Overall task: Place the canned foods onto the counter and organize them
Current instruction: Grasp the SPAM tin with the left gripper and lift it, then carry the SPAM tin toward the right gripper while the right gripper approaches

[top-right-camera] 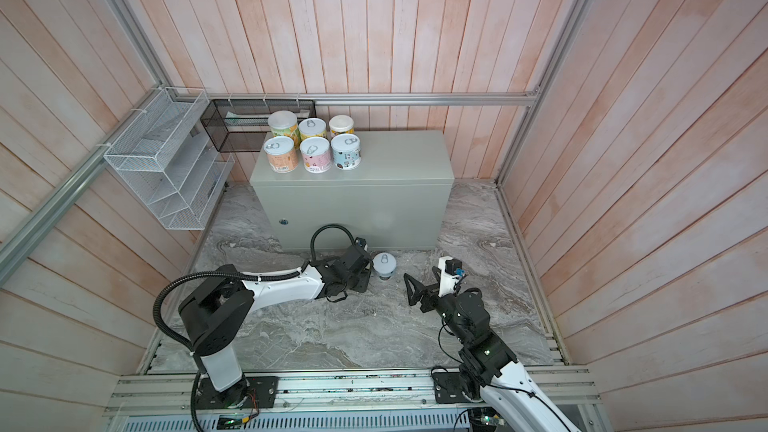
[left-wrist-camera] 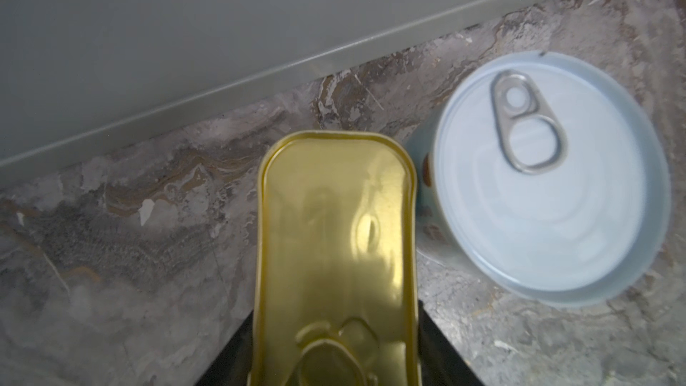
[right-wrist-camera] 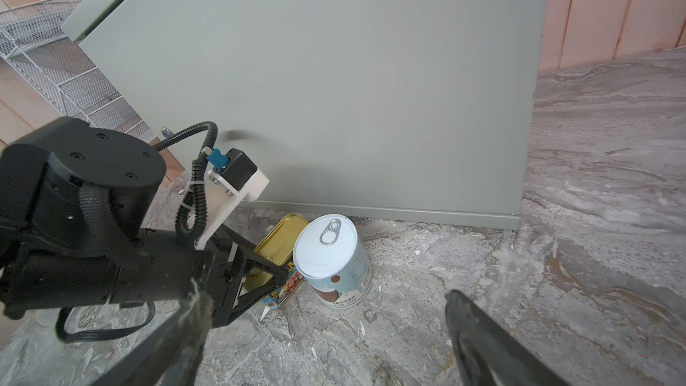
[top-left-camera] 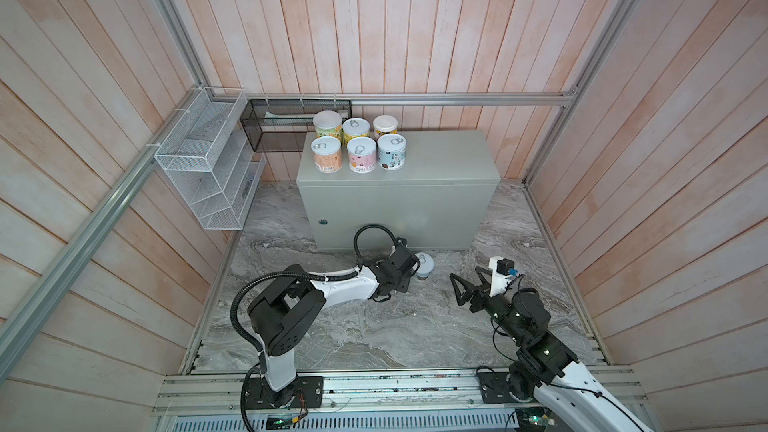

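Gold tin (left-wrist-camera: 334,239), clamped in the left gripper (right-wrist-camera: 284,276), lies just beside blue can (left-wrist-camera: 549,180).

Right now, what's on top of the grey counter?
Six upright cans in two rows of three at the counter's left end. The front row hides the back cans' lower labels. The gold tin and pale blue can are not up there.

Left arm (top-left-camera: 345,284) reaches low toward frame centre in both top views — left gripper (right-wrist-camera: 281,279) clamped on the gold tin (left-wrist-camera: 334,235); right gripper (top-left-camera: 464,278) sits centre-right. Its jaws gape wide.
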